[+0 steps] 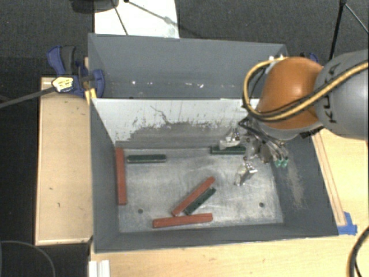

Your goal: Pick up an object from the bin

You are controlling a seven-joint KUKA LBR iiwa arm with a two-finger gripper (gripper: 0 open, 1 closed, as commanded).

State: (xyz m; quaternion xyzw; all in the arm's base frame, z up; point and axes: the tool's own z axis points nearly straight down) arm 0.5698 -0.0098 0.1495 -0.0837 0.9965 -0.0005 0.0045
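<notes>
Grey metal bin holding six loose sticks, with the arm reaching in from the right.

The arm's orange cover, looped with cables, hangs over the bin's back right corner. Below it, the gripper sits low over bare floor on the right side; whether it is spread or closed cannot be told. Nearest to it is the right green stick, flat at the foot of the back wall, just beside the gripper. The long red stick lies along the left wall, near the left green stick. Mid-floor, the slanted red stick and slanted green stick lie touching, and the front red stick is just below them.
</notes>
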